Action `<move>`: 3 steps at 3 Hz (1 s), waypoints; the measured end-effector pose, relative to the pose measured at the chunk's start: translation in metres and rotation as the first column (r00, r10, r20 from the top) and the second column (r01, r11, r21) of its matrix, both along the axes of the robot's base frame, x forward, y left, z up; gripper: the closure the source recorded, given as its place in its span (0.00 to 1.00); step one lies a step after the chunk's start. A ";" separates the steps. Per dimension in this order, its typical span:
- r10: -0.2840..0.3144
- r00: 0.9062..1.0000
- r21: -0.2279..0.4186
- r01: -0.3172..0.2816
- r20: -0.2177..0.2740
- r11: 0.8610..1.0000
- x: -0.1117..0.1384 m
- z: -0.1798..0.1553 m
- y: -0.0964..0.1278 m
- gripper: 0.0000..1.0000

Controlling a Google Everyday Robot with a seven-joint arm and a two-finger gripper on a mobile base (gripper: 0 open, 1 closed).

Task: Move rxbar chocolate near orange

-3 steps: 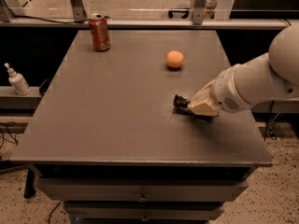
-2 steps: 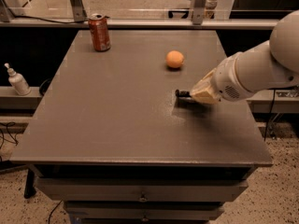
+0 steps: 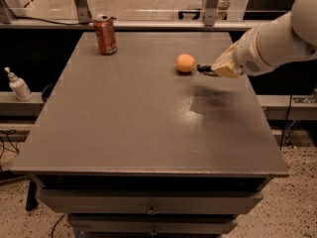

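The orange (image 3: 185, 63) sits on the dark grey table (image 3: 124, 123), right of centre toward the back. My gripper (image 3: 215, 69) comes in from the right on the white arm (image 3: 277, 38). It hovers a little above the table just right of the orange. It is shut on the rxbar chocolate (image 3: 203, 68). Only the bar's black end shows, sticking out toward the orange; the rest is hidden by the tan fingers (image 3: 225, 66). The bar's end is close to the orange and slightly apart from it.
A red soda can (image 3: 105, 34) stands at the table's back left. A white pump bottle (image 3: 19, 85) stands on a ledge left of the table. Metal frame posts (image 3: 210, 4) rise behind the back edge.
My gripper has carried the black bar up and away from the table's right middle to a spot beside the orange. The orange and the can have not moved.
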State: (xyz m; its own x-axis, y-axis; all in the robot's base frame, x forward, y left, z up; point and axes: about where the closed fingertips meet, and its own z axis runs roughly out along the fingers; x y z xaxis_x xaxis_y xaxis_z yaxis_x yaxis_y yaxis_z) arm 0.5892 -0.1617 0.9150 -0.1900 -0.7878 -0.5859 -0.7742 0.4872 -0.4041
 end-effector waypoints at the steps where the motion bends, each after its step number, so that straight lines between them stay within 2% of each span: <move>1: 0.008 0.999 -0.033 -0.007 0.051 0.999 0.027 0.008 -0.014 1.00; 2: 0.034 0.998 -0.050 -0.031 0.060 0.998 0.042 -0.003 -0.019 1.00; 3: 0.070 0.996 -0.048 -0.067 0.061 0.997 0.052 -0.014 -0.013 1.00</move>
State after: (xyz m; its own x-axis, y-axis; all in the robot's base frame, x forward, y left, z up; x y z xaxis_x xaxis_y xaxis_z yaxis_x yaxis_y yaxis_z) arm 0.6408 -0.1750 0.9013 -0.0988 -0.8241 -0.5577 -0.7772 0.4139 -0.4740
